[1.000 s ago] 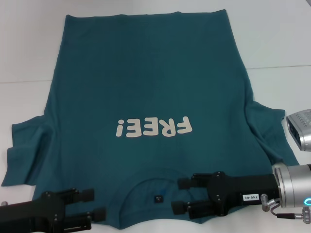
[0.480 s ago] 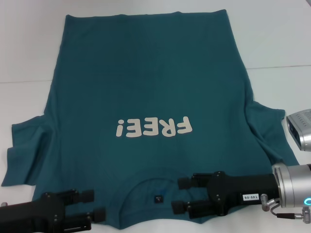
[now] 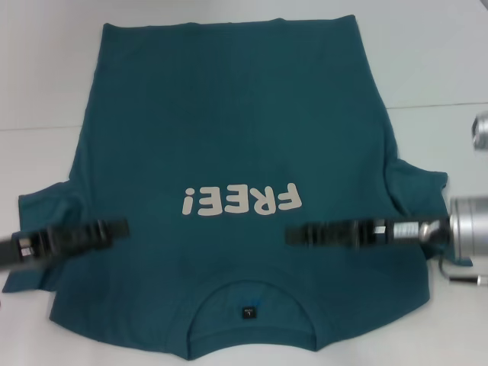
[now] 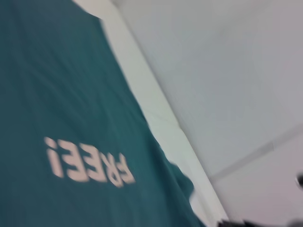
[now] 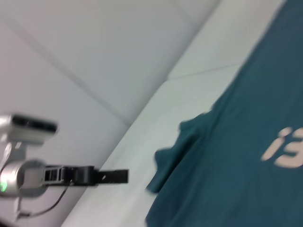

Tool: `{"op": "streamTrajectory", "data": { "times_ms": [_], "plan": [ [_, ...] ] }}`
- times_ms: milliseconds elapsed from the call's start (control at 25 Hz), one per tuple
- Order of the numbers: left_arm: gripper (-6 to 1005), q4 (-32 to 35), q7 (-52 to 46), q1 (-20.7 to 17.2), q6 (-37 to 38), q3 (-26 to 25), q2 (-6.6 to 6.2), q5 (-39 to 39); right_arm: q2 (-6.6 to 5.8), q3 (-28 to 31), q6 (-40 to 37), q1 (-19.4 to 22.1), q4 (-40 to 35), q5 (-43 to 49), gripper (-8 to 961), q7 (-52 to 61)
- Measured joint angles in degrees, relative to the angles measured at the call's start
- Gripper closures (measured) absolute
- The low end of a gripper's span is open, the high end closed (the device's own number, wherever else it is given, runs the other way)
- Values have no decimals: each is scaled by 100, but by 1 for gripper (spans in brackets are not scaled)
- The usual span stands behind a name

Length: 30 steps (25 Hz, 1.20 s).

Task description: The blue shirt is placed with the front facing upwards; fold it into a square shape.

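Flat on the white bench (image 3: 427, 46) lies the blue shirt (image 3: 229, 137), lettering up. Above it hover left gripper (image 3: 114, 227) and right gripper (image 3: 293, 235); jaws' state impossible to tell.

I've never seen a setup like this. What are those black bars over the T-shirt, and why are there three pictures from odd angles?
Those black bars are the robot's two grippers, its hands. The big picture comes from a camera on its head, looking down at a white table. There a blue shirt lies flat, front up, with white lettering and the collar nearest the robot. The left gripper reaches in over one side of the shirt, the right gripper over the other. Neither visibly holds anything, and whether their fingers are open is unclear. The other two pictures come from cameras on each wrist, so they look tilted: each shows part of the shirt and table, and the right wrist's also catches the left gripper farther off.
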<state>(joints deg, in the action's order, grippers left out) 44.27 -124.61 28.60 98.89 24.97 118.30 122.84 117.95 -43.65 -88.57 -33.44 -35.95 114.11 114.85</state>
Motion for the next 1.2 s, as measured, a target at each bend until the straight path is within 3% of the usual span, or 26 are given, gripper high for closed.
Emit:
{"op": "streamTrajectory", "data": {
  "times_ms": [200, 480, 520, 840, 1200],
  "plan": [
    [220, -3, -862, 137, -726, -131, -113, 36, -135, 9, 209, -200, -70, 2, 39, 654],
    [220, -303, -1277, 73, -2215, -477, -164, 39, -146, -36, 575, -269, -47, 35, 39, 837],
    [220, -468, -1299, 25, -2714, -580, -167, 47, -145, -37, 593, -270, -47, 36, 39, 839],
    [220, -845, -1282, -7, -3534, -558, -167, 229, -159, -41, 630, -274, -47, 41, 39, 876],
    [221, -940, -1326, 78, -3765, -578, -174, 513, -159, -48, 718, -262, -44, 41, 40, 897]
  ]
}}
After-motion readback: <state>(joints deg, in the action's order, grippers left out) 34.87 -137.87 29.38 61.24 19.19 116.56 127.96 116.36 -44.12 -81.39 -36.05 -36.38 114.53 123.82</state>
